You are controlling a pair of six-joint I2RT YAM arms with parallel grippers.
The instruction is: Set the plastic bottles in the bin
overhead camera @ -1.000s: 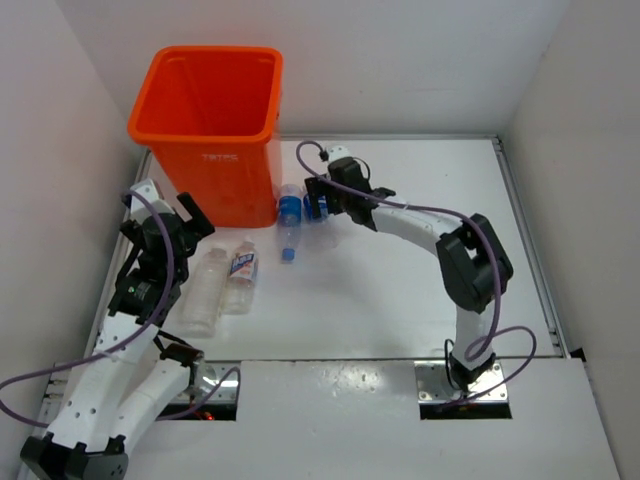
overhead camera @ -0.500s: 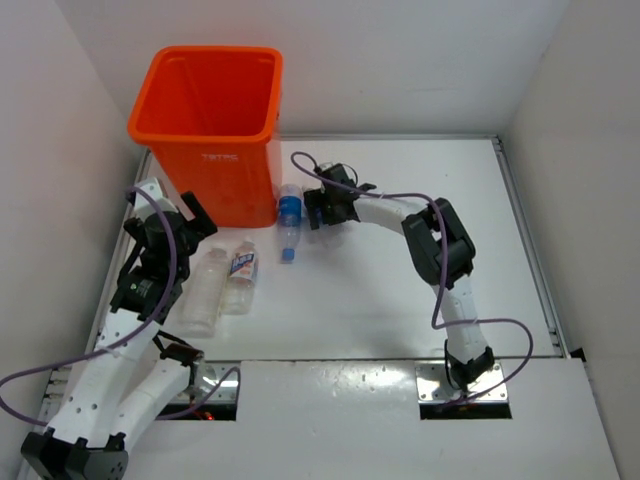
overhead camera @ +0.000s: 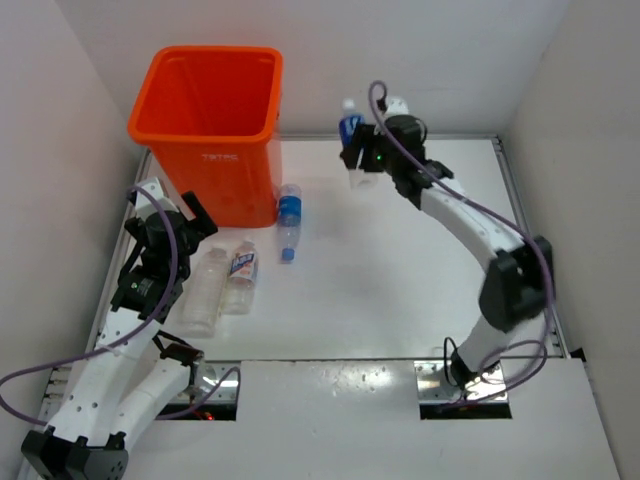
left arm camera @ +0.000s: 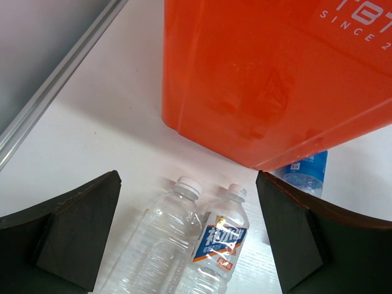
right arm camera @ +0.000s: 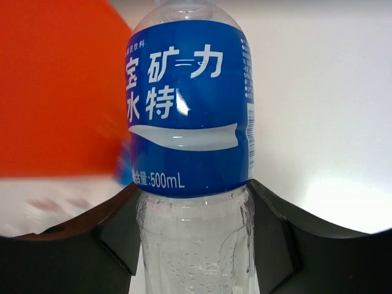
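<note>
Looking down from the top camera, I have the right gripper clamped on a small clear plastic bottle with a blue label. It is held up off the white table, well right of the tall bright orange plastic bin. I judge the carry should go left until the bottle hangs over the open mouth, clear of the rolled rim, before I release. A second blue-labelled bottle lies just beside the bin's right wall.

Through the left wrist camera, the left gripper stands wide apart and holds nothing. A plain clear bottle and a white-labelled bottle lie side by side between its fingers, caps toward the bin.

Through the right wrist camera, the fingers press the held bottle below its label. The bin is an orange blur at left. That grip sits low, so I would move smoothly to keep the bottle from tipping.
</note>
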